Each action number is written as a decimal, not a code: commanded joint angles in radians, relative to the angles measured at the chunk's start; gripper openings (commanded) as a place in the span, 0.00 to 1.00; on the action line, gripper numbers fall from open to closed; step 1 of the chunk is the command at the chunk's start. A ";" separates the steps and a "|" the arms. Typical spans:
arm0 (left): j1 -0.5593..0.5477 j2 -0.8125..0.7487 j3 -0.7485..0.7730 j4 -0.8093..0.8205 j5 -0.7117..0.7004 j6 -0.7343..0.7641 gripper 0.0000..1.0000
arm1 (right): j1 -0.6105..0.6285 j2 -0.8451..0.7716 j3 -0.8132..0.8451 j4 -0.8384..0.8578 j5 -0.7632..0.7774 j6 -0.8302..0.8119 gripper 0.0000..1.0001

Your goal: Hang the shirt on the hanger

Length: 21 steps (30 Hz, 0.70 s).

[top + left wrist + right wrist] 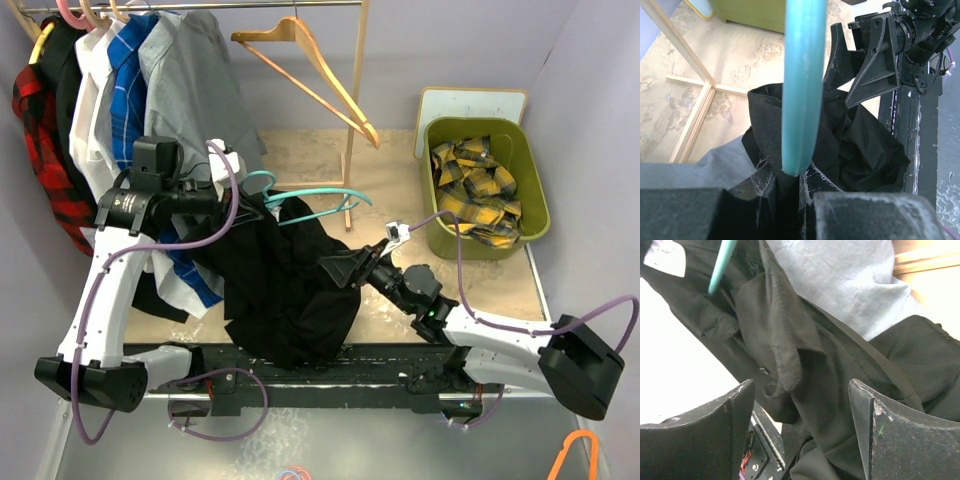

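The teal hanger (322, 200) is held up over the left half of the table, and my left gripper (248, 206) is shut on it near the hook. In the left wrist view the hanger's bar (802, 85) ends in front of the closed jaws of the left gripper (792, 197). The black shirt (285, 285) is draped on the hanger and hangs in a bunch below it. My right gripper (345, 268) is open against the shirt's right side. In the right wrist view, shirt fabric (805, 355) lies between the spread fingers (715, 425), and the white label (665, 257) shows by the hanger (722, 262).
A rack at the back left carries several shirts, including a grey shirt (195, 80) right behind the hanger. A wooden hanger (320, 75) hangs from the rack's rail. A green bin (480, 245) at the right holds a yellow plaid garment (478, 190).
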 commanded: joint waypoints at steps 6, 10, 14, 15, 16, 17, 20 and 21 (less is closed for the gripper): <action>0.006 0.023 0.040 0.023 0.018 0.033 0.00 | 0.005 0.096 0.051 0.237 -0.070 0.040 0.46; 0.006 0.027 0.048 0.003 0.008 0.057 0.00 | 0.005 0.131 0.048 0.263 -0.077 0.045 0.21; 0.006 0.025 0.058 -0.045 -0.009 0.120 0.00 | 0.001 0.113 -0.004 0.279 -0.022 0.072 0.00; 0.006 0.026 0.068 -0.063 -0.013 0.143 0.00 | -0.001 0.091 -0.012 0.255 0.008 0.067 0.00; 0.006 0.028 0.081 -0.085 -0.015 0.164 0.00 | -0.005 0.070 -0.013 0.217 0.029 0.053 0.00; 0.006 0.029 0.099 -0.108 -0.013 0.183 0.00 | -0.013 0.052 -0.011 0.184 0.042 0.038 0.00; 0.005 0.041 0.169 -0.200 -0.003 0.238 0.00 | -0.065 0.007 -0.019 0.107 0.051 0.035 0.00; 0.005 0.048 0.197 -0.231 -0.007 0.266 0.00 | -0.090 -0.005 -0.028 0.098 0.045 0.044 0.00</action>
